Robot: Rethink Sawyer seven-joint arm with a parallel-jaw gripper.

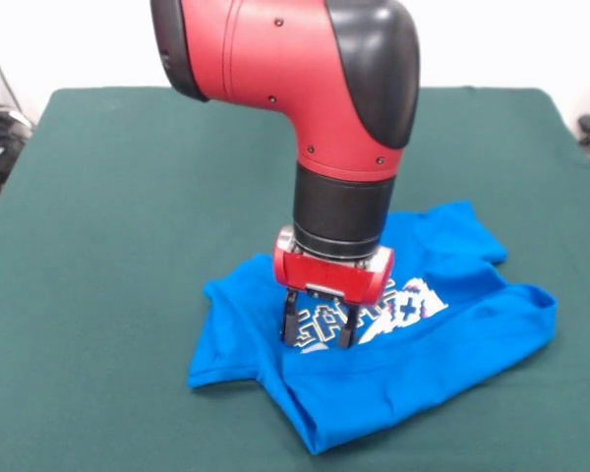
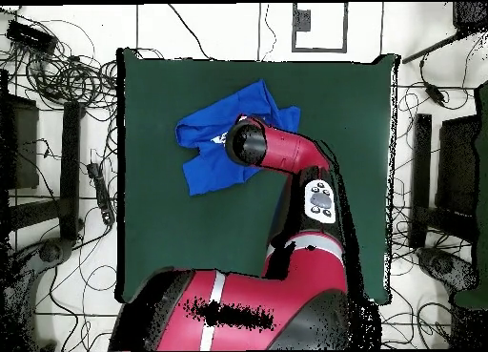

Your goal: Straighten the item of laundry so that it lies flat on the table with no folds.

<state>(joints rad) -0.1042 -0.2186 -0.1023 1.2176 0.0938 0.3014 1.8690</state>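
Note:
The item of laundry (image 1: 403, 369), a bright blue T-shirt, lies rumpled on the table (image 1: 128, 197) near the front, right of centre. A wide fold of blue cloth runs across its near side and covers part of the white print (image 1: 413, 300). My gripper (image 1: 318, 340) points straight down onto the shirt at the left end of the print. Its dark fingers (image 1: 289, 320) stand apart with their tips at the cloth, holding nothing. From overhead the shirt (image 2: 205, 162) sits toward the upper left of the green table (image 2: 353, 129), and the arm's wrist hides the gripper.
Green cloth lies open all round the shirt, widest to the left and behind it in the front view. Cables (image 2: 57, 72) and dark equipment (image 2: 448, 176) ring the table on the floor. The red arm (image 2: 286, 153) reaches over the table's middle.

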